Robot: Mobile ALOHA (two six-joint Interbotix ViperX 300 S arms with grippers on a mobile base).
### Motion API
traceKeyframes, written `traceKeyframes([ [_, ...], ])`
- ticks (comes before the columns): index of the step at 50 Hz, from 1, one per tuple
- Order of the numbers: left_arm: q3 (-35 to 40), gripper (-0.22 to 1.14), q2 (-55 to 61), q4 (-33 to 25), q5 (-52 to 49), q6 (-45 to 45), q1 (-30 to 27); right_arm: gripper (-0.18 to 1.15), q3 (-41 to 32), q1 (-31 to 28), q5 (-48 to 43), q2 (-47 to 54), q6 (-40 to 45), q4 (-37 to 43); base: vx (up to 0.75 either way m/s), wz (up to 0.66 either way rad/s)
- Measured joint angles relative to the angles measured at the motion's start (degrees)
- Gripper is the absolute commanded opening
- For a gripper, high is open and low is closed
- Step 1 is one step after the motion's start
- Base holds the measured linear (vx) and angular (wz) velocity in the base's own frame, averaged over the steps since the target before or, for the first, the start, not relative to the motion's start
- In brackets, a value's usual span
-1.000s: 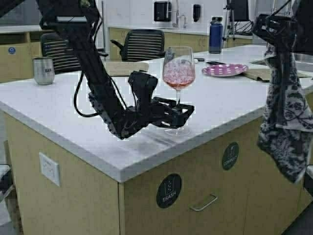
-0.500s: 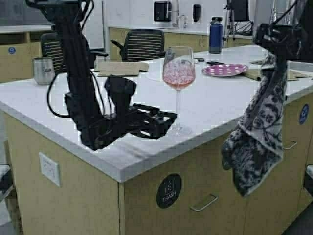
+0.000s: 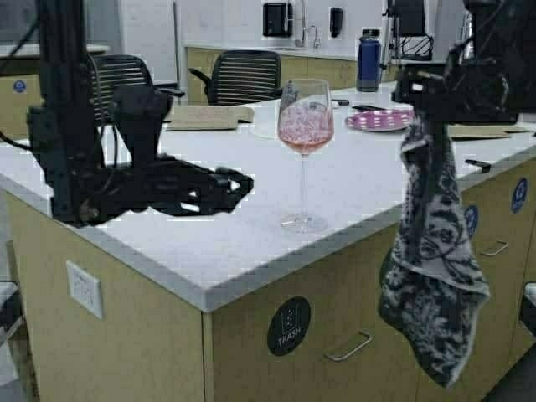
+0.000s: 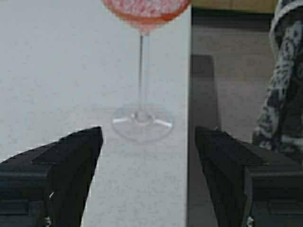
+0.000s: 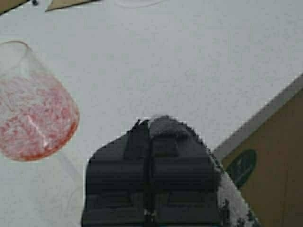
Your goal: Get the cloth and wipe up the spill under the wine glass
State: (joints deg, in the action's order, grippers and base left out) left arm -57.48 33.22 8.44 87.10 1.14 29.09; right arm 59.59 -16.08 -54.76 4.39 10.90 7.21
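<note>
Cloth [image 3: 431,276] hanging clamped in right gripper [image 3: 419,90], left gripper [image 3: 239,186] spread wide beside wine glass [image 3: 305,142] (drawer label [image 3: 289,327] reads TRASH)

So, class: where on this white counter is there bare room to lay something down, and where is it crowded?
Bare: the counter between the clear stemmed wine glass and the hanging dark floral cloth. Crowded: the far side, with the pink plate and brown papers.

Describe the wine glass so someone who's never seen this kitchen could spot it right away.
Start at the big white counter and look near its front edge, between the two robot arms. The wine glass stands there alone and upright. It is the only tall, clear stemmed thing, its bowl tinted pinkish-red, unlike the blue bottle and pink plate farther back.
</note>
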Motion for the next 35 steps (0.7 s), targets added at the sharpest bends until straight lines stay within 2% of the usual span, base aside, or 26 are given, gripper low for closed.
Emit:
traceKeyframes([
  [14,-7.47,0.94,-15.82,-3.34,-10.46,0.44,-0.09,0.08,-0.26,-0.53,16.26,-14.59,-1.58,-2.37,0.0,0.0],
  [26,-6.94,0.94,-31.38,-4.39,-27.16,0.62,0.0,0.08,-2.02,-0.62,28.3,-23.73,-2.64,-3.52,0.0,0.0],
  [35,-3.25,0.94,-42.8,-5.27,-41.75,0.62,0.0,0.08,-5.27,-0.53,35.42,-29.62,-3.96,-4.31,0.0,0.0],
])
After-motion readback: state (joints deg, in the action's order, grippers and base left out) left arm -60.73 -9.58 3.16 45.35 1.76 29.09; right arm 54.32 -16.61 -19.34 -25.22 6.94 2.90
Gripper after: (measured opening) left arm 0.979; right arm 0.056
